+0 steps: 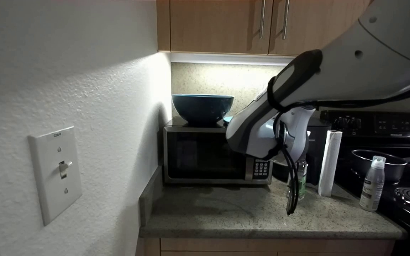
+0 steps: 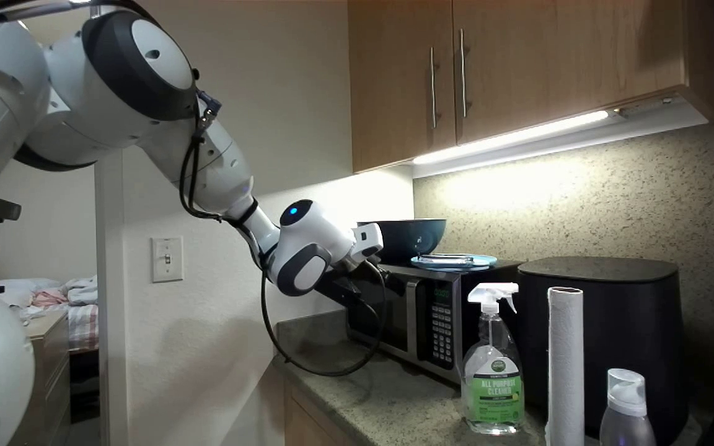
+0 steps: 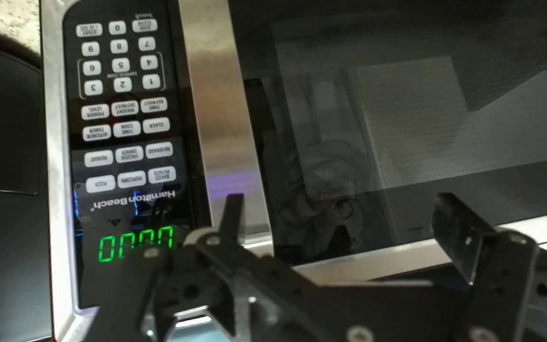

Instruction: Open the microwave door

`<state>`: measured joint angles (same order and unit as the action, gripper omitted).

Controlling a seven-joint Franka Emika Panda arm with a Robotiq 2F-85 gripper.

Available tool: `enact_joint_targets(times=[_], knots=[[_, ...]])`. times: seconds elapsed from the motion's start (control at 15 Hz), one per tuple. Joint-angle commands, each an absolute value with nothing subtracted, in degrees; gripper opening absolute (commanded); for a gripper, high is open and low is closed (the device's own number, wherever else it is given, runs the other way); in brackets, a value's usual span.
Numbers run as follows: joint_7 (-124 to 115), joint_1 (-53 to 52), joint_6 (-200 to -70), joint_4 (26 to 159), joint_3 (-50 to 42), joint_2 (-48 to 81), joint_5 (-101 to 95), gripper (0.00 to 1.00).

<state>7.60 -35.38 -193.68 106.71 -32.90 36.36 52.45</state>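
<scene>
The silver microwave door (image 1: 201,156) is shut, with a dark glass window; it shows also in an exterior view (image 2: 397,319) and in the wrist view (image 3: 411,137). Its vertical silver handle (image 3: 226,109) stands beside the button panel (image 3: 126,118), and shows in an exterior view (image 2: 416,316). The wrist view is upside down. My gripper (image 3: 339,202) is open with nothing between its fingers. It is in front of the door's upper part, one finger overlapping the handle, the other over the glass. Whether it touches is unclear. In an exterior view the arm hides the gripper.
A blue bowl (image 1: 203,108) and blue plates (image 2: 456,261) sit on the microwave. A spray bottle (image 2: 493,365), a paper roll (image 2: 565,365) and a black bin-like appliance (image 2: 602,334) stand to its button-panel side. A wall (image 1: 119,106) stands at its other side. Cabinets (image 1: 222,26) hang above.
</scene>
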Motion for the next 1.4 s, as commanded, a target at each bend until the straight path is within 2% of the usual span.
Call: enact_joint_targets(times=[0.0,0.27,0.33,0.53,0.93,1.33], knots=[[4.8,-37.7,-192.2,103.3,-37.8,41.7,55.5,1.0],[1.1,-41.6,-189.2,101.9,-44.4,46.1,58.2,1.0],[3.3,-38.7,-190.9,103.1,-40.5,43.4,56.0,1.0],[1.8,-40.2,-190.4,102.4,-42.7,45.2,56.6,1.0],[2.7,-34.9,-192.0,98.8,-36.8,44.8,55.1,1.0],[1.9,-34.8,-191.8,99.2,-37.1,45.3,55.6,1.0]])
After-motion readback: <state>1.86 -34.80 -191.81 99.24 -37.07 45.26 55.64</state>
